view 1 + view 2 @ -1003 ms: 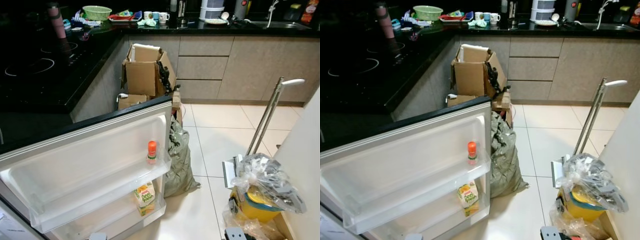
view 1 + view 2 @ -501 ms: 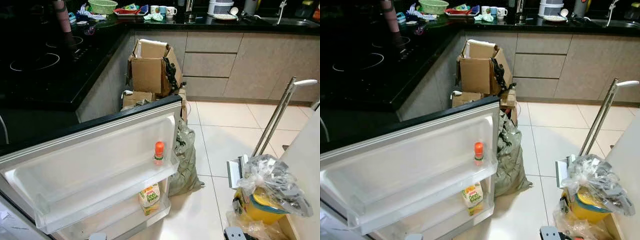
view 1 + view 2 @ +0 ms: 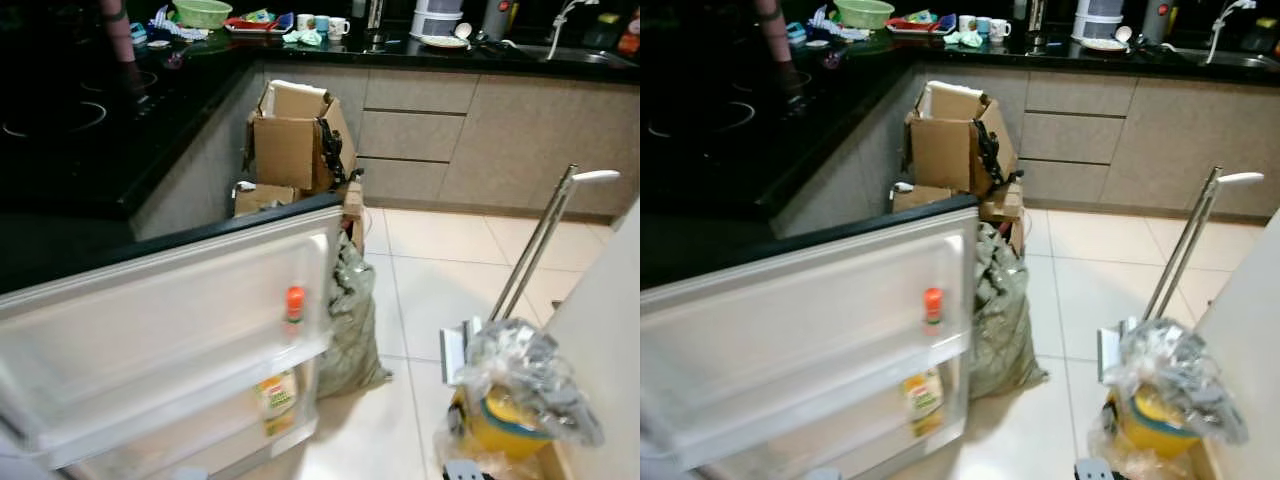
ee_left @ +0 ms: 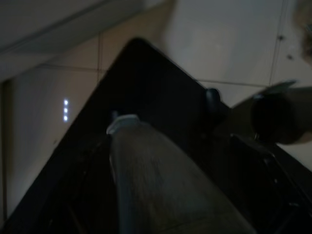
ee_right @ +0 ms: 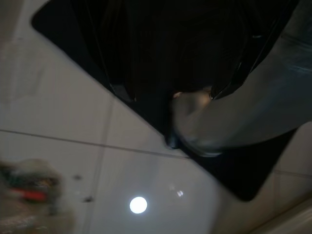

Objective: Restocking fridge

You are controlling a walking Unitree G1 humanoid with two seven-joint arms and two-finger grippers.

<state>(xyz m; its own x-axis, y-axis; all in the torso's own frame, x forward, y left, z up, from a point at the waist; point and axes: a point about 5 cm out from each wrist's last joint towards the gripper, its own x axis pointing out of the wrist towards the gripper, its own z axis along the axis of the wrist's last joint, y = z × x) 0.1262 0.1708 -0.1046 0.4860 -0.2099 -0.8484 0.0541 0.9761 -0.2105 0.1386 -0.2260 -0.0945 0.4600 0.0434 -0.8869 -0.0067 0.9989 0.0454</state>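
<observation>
- Left eye view: fridge door (image 3: 180,320) stands open, blurred. On its upper door shelf (image 3: 150,400) an orange-capped bottle (image 3: 294,310) stands upright near the free edge. Judged small, light and rigid; take it around the body below the cap, since a knock could tip it.
- Right eye view: on the lower door shelf a juice carton (image 3: 923,398) sits upright. Judged a soft-walled box, heavier if full; pinch across the two flat sides, gently. A grey-green sack (image 3: 1000,325) slumps on the floor tiles (image 3: 1080,290) just beside the door's edge. A black counter (image 3: 730,150) runs behind.
- Left wrist view: dark and blurred; left pincer (image 4: 146,180) hangs idle over the floor; cannot tell how its fingers stand.
- Right wrist view: right pincer (image 5: 200,126) hangs idle over pale tiles, blurred; finger state cannot be told.
</observation>
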